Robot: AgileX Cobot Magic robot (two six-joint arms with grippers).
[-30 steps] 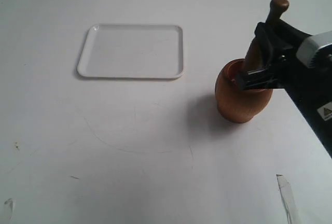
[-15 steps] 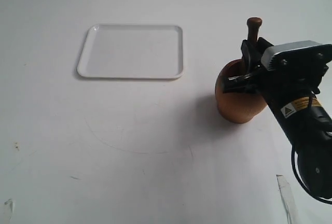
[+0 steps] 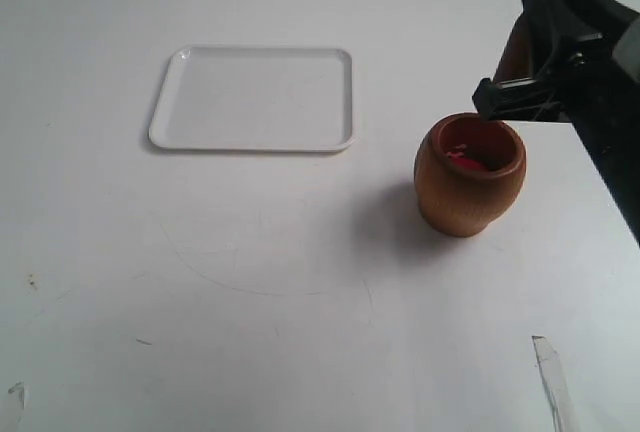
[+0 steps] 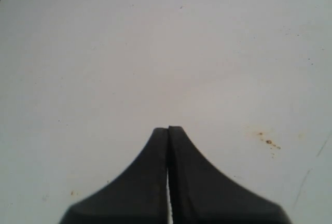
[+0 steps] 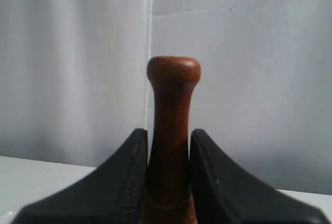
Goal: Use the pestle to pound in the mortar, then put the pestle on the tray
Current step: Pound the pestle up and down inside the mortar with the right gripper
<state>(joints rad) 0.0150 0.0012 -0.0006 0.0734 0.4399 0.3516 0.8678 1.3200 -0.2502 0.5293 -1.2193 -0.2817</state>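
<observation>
The brown wooden mortar [image 3: 470, 174] stands upright on the white table, right of centre, its reddish inside showing. My right gripper [image 3: 522, 74] hangs above and just beyond the mortar's rim, shut on the pestle [image 3: 516, 50], which is lifted clear of the cup. In the right wrist view the pestle [image 5: 171, 125] stands between the right gripper's [image 5: 168, 137] two black fingers, thin neck and knob pointing up. The white tray [image 3: 253, 99] lies flat at the back left with nothing on it. My left gripper [image 4: 168, 129] is shut on nothing over bare table and is outside the exterior view.
A strip of clear tape [image 3: 551, 377] lies near the front right edge of the table. Faint curved scratch marks [image 3: 260, 287] cross the table in front of the tray. Rusty specks [image 4: 268, 141] dot the surface under the left gripper.
Half a second ago the pestle was pushed down into the mortar. The right gripper has since risen and drawn it up out of the cup. Mortar and tray have not moved.
</observation>
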